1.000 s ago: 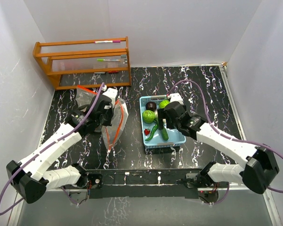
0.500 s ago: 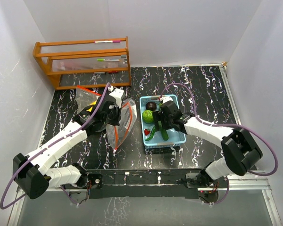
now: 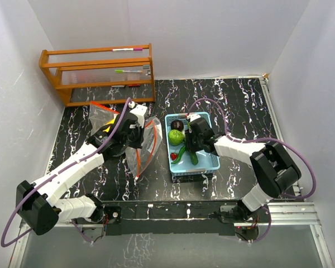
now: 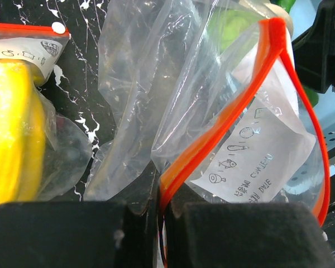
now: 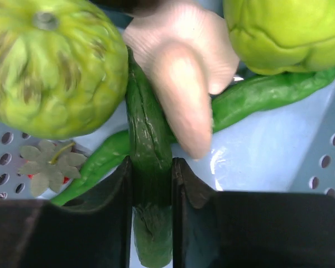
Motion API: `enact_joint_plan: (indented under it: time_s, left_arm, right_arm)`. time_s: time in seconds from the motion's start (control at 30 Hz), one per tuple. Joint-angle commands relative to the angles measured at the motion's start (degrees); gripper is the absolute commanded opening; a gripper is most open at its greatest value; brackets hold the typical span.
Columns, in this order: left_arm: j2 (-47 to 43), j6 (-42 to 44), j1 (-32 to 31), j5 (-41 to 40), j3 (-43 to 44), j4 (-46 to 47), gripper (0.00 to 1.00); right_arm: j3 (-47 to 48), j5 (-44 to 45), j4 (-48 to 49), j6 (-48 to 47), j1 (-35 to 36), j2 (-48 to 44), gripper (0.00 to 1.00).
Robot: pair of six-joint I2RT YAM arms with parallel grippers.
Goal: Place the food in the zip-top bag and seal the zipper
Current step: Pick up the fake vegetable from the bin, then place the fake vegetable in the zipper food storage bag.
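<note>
The zip-top bag (image 3: 146, 149) hangs crinkled left of the blue basket (image 3: 207, 161), its mouth facing the basket. My left gripper (image 4: 159, 195) is shut on the red-orange zipper (image 4: 223, 117) at the bag's rim, holding the mouth agape. In the basket lies the food: a lime-green ball (image 5: 50, 72), a second one (image 5: 285, 33), a long green pepper (image 5: 257, 95), a pale pink piece (image 5: 184, 72), a small red piece (image 5: 44, 170) and a dark purple ball (image 3: 178, 124). My right gripper (image 5: 151, 173) is shut on a dark green cucumber-like piece (image 5: 148, 134) down in the basket.
A second clear bag with yellow pieces (image 4: 11, 128) lies just left of the held bag. A wooden rack (image 3: 97, 72) stands at the back left corner. White walls close in on both sides and the back.
My right gripper reached further into the basket and closed on the dark green piece. My left arm shifted the bag slightly right, then held still.
</note>
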Motion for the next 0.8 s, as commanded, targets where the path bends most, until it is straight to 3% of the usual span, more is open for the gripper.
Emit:
enact_joint_plan:
  time_s: [0.0,0.2,0.53,0.63,0.77]
  left_arm:
    - [0.2,-0.2,0.2,-0.1,-0.4,0.8,0.00]
    - [1.0,-0.2,0.2,-0.3,-0.4,1.0,0.00]
    - [3.2,-0.4,0.2,-0.6,1.0,1.1,0.00]
    - [4.4,-0.5,0.2,-0.5,1.7,1.3,0.00]
    - [5.8,-0.7,0.2,0.9,2.5,1.7,0.00]
  right_arm:
    - [0.3,-1.0,4.9,-1.0,0.0,-0.4,0.08]
    - [-0.2,0.0,1.4,-0.2,-0.1,-6.9,0.08]
    - [1.2,-2.1,-3.7,-0.8,-0.1,-26.6,0.08]
    - [1.3,-8.8,0.4,-0.9,-0.1,-31.4,0.08]
    - [-2.0,-19.5,16.2,3.4,0.1,-37.1,0.07]
